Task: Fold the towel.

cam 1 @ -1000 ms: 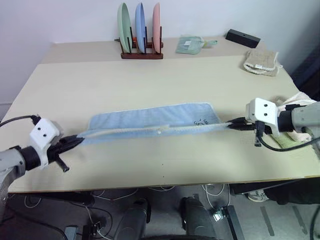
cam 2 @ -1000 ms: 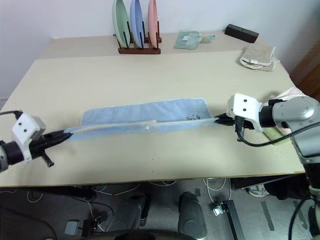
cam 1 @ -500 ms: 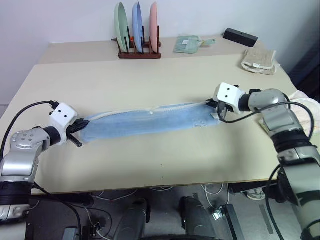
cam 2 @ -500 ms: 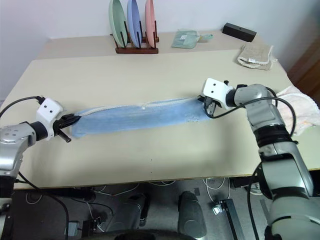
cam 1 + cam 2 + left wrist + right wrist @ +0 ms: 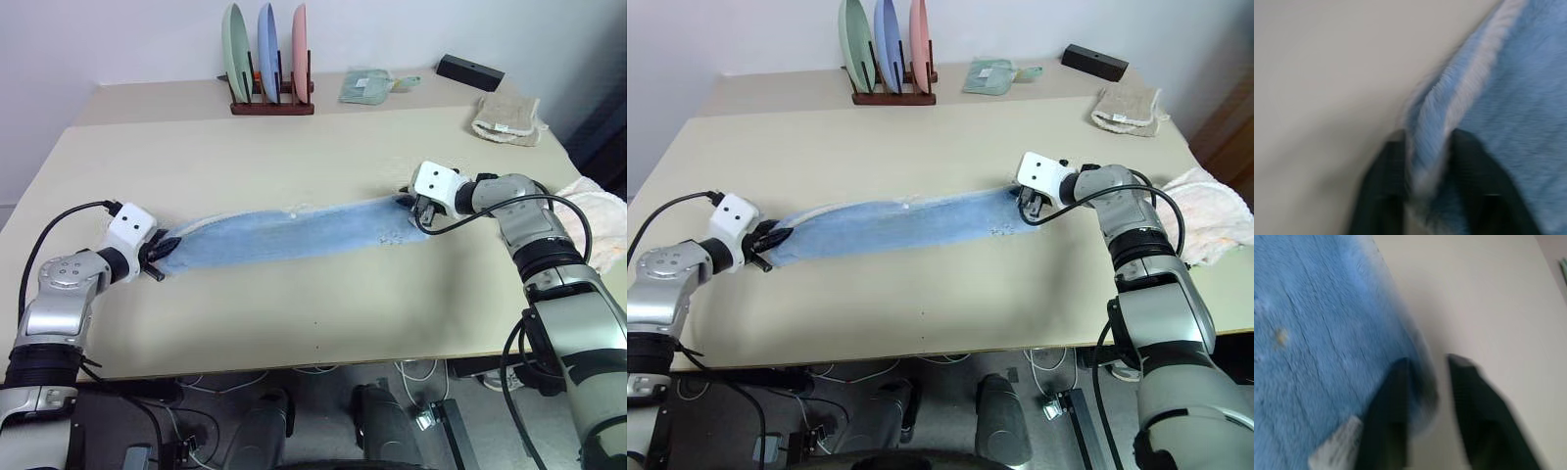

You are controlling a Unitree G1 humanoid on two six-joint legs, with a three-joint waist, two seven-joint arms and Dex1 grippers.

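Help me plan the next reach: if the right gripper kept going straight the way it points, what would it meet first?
Probably the towel itself. The right gripper sits at its end with fingers parted around the edge, angled down, so it would press into cloth and then the table beneath.

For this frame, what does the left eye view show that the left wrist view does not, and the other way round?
Left eye view alone: the whole table, the rack of plates at the far edge, the beige knitted cloth, and the right gripper at the towel's other end. Left wrist view alone: a close look at the cream trim standing between the left gripper's parted fingers. Both share the light blue towel and the left gripper.
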